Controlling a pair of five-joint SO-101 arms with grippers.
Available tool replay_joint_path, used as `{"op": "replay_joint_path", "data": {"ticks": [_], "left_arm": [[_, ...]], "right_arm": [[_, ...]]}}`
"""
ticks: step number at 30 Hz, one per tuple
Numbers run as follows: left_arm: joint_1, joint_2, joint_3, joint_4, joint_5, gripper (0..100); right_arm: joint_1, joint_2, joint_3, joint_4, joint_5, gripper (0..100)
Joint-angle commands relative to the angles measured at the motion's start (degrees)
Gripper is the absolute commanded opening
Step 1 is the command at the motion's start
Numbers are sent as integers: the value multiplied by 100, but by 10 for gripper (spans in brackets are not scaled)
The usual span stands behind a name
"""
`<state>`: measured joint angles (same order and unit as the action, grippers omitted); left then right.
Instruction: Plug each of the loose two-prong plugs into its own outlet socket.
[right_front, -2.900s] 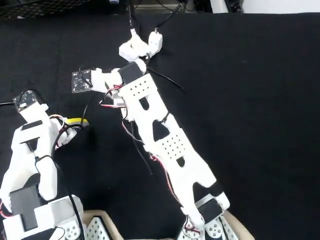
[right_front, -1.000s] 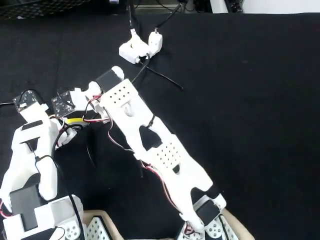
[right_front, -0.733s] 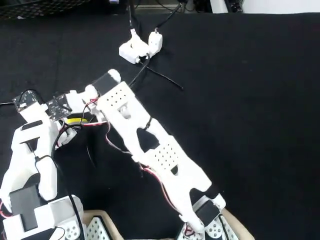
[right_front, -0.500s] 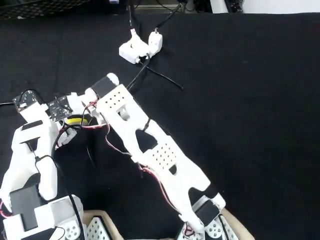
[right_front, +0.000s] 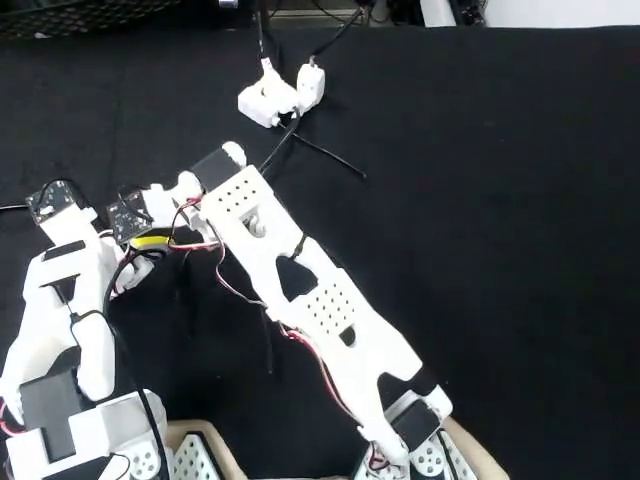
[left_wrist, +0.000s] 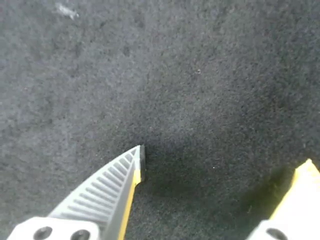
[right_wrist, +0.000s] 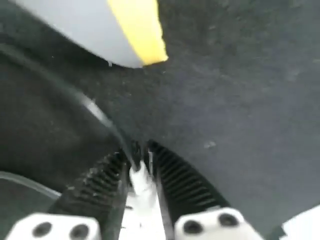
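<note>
The right gripper is clenched on a white two-prong plug with its black cord, at the left-middle of the high view. The left gripper gapes over the black cloth. Two white outlet sockets sit at upper centre; I cannot tell what is in them.

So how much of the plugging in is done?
I can't tell whether any plug sits in the white plastic outlet block far across the table. In hand: the right gripper is shut on a small white plug with a black cable. Still to do: pushing it into that block. The left gripper is open, empty.
</note>
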<state>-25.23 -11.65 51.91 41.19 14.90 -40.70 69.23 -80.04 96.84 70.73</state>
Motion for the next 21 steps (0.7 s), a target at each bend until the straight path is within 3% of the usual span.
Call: {"op": "replay_joint_path", "data": {"ticks": [1,10,21], "left_arm": [[57,-185,-48,-26,44,445],[57,-185,-48,-26,44,445],[57,-185,-48,-26,44,445]], "right_arm": [[-53,-66,-1138,360,-202,12],[404,-75,-1560,378,-1231,12],[738,-567,-1534,396,-3446,12]]}}
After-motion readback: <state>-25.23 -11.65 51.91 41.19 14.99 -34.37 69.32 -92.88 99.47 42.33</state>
